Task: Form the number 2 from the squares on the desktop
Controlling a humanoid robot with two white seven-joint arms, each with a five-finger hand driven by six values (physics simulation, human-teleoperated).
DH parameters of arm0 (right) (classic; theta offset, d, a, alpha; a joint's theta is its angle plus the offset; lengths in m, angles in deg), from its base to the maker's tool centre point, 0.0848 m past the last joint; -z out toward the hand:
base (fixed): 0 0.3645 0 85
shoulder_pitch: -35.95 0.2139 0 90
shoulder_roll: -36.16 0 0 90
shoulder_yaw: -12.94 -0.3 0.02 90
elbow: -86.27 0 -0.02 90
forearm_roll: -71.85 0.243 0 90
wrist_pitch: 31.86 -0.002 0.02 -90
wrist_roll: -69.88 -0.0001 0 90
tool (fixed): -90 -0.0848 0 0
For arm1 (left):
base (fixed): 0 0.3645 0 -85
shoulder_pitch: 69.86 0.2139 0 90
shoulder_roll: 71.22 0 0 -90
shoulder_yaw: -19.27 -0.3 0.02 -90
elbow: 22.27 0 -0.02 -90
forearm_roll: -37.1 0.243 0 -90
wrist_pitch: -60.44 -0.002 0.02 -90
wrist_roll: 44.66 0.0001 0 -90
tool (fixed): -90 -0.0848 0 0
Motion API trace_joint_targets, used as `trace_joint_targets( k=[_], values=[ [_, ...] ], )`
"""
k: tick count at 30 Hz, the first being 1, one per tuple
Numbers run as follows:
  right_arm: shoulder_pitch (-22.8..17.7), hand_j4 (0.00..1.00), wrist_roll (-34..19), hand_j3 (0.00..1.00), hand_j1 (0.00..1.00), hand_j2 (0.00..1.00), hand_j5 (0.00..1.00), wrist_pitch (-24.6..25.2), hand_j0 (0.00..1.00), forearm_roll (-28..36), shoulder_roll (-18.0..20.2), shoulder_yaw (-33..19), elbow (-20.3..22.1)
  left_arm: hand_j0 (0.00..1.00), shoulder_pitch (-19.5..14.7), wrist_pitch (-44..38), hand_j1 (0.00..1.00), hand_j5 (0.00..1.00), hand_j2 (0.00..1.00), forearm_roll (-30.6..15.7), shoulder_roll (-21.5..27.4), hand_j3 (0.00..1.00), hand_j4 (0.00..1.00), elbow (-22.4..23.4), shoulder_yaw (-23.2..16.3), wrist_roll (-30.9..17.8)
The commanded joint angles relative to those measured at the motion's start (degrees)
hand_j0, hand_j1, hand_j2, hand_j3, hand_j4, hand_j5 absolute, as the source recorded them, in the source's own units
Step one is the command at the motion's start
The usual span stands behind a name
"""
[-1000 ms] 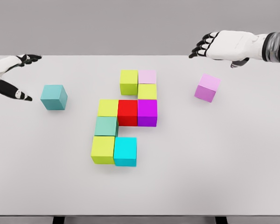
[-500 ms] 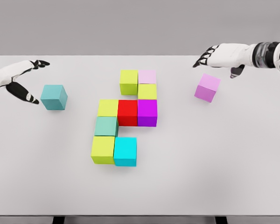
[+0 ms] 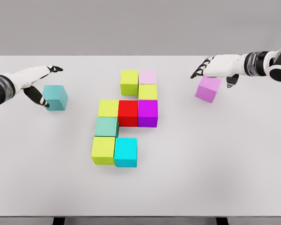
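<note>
You're looking at a partly built 2 in the middle of the surface (image 3: 215, 168). Top row: lime cube (image 3: 129, 82) w/ pale pink cube (image 3: 148, 77) beside it, touching. Below that, a yellow-green cube (image 3: 148, 92) forming the right-hand drop, then the mid row: yellow cube (image 3: 108, 108), red cube (image 3: 128, 113), magenta cube (image 3: 148, 113), all packed tight. The green cube (image 3: 106, 126) is carrying the stroke down the left side, and the bottom row is only lime-yellow cube (image 3: 103, 150) + cyan cube (image 3: 126, 152). So the figure is probably short a cube or two, likely at bottom right and maybe top left.

Two loose pieces are sitting well apart from the figure, which is why both arms are reaching out. The teal cube (image 3: 55, 97) is lying at far left; your left hand (image 3: 37, 82) is coming at it w/ fingers spread, thumb low beside the cube's left face and index over the top, straddling it but not yet gripping. The violet cube (image 3: 208, 89) is sitting tilted at far right; your right hand (image 3: 215, 67) is hovering just behind and above it, fingers open and curved down, holding nothing.

Both hands seem to be lining up for grasps before closing.
</note>
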Motion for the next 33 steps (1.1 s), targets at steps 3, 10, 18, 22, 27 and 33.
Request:
trace_joint_targets(
  k=[3,10,18,22,27,33],
  values=[
    [0.0,1.0,0.0,1.0,1.0,1.0,1.0,0.1,1.0,-0.1,-0.1,1.2,-0.1,1.0,-0.4,0.5,1.0,1.0,1.0,3.0,-0.8,1.0,1.0,2.1,-3.3,0.0],
    [0.0,1.0,0.0,1.0,1.0,1.0,1.0,0.1,1.0,-0.2,-0.7,1.1,-1.7,1.0,-1.1,0.8,1.0,1.0,1.0,4.5,-2.2,1.0,1.0,4.9,-4.6,0.0],
    [-0.1,1.0,0.0,1.0,1.0,1.0,1.0,0.1,1.0,-1.4,-1.7,1.1,-4.1,1.0,-2.2,1.7,1.0,1.0,1.0,5.3,-3.4,1.0,1.0,7.9,-4.6,0.0],
    [-0.1,1.0,0.0,1.0,1.0,1.0,1.0,0.1,1.0,-1.5,-3.0,1.1,-4.7,1.0,-2.2,1.8,1.0,1.0,1.0,5.3,-4.0,1.0,1.0,8.1,-4.9,0.0],
    [-0.1,0.96,0.0,0.96,0.96,0.96,0.96,0.1,0.96,-3.8,-4.4,1.1,-6.3,1.0,-2.5,1.8,1.0,1.0,1.0,5.4,-4.1,1.0,1.0,9.5,-5.3,0.0],
    [-0.4,0.71,0.0,0.71,0.71,0.71,0.71,0.1,0.71,-3.6,-4.4,0.9,-6.2,1.0,-3.3,1.8,1.0,1.0,1.0,6.3,-4.6,1.0,1.0,10.0,-6.1,0.0]
  ],
)
